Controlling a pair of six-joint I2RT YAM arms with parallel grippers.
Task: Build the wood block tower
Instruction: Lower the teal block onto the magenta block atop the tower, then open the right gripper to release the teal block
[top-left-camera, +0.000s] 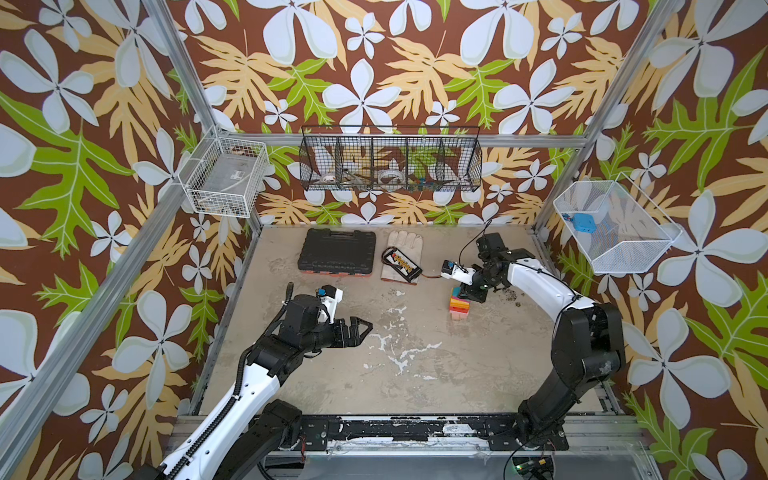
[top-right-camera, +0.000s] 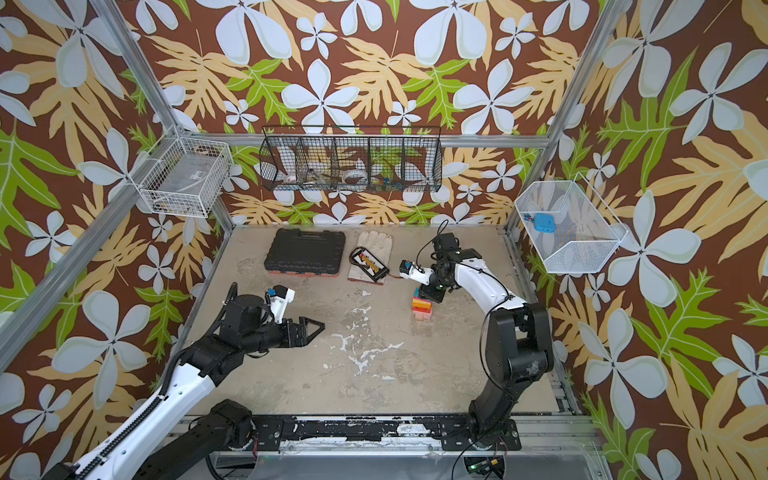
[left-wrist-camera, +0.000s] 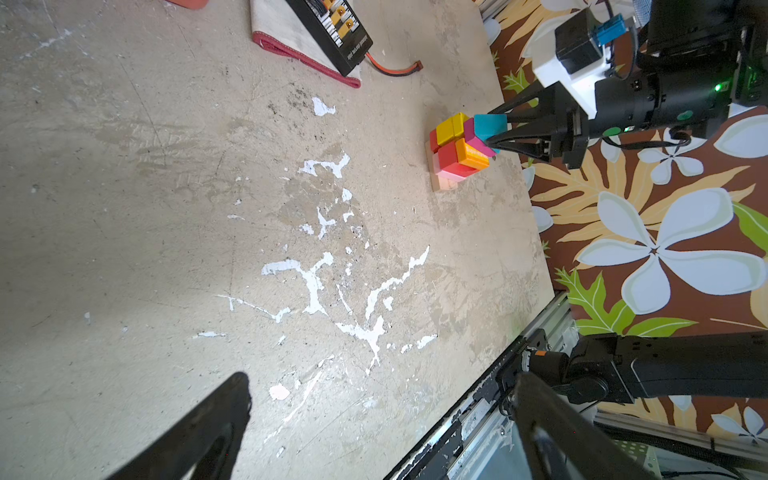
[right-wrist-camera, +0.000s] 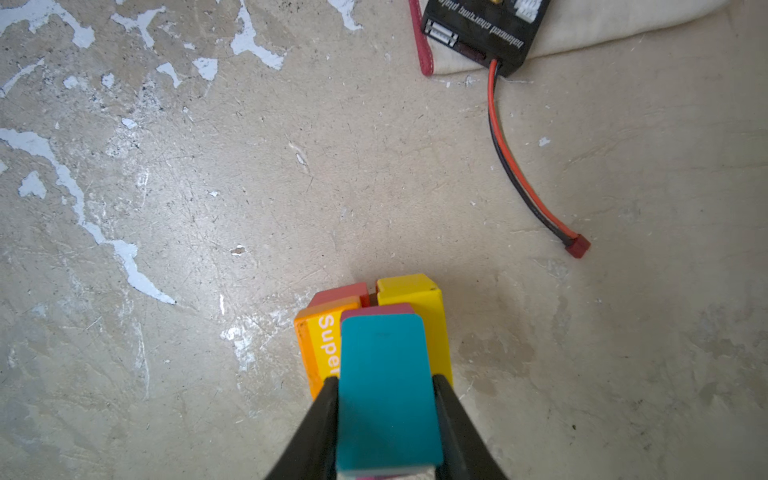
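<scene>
On the scuffed tan tabletop (top-left-camera: 415, 374), right of centre, your right gripper (right-wrist-camera: 384, 384) pinches the teal block (right-wrist-camera: 382, 345) atop the tower (top-left-camera: 459, 307), likely squaring it before release, while your left gripper (top-left-camera: 359, 330) hangs wide open, well apart, risking no knock.

L gripper (top-left-camera: 363, 334) jaws spread wide, arm low – R gripper (right-wrist-camera: 386, 380) pointing down, clamping teal block (right-wrist-camera: 388, 411).

Battery pack (top-left-camera: 401, 264) lies on glove (top-left-camera: 406, 243), behind and left of tower (top-left-camera: 459, 307)
</scene>
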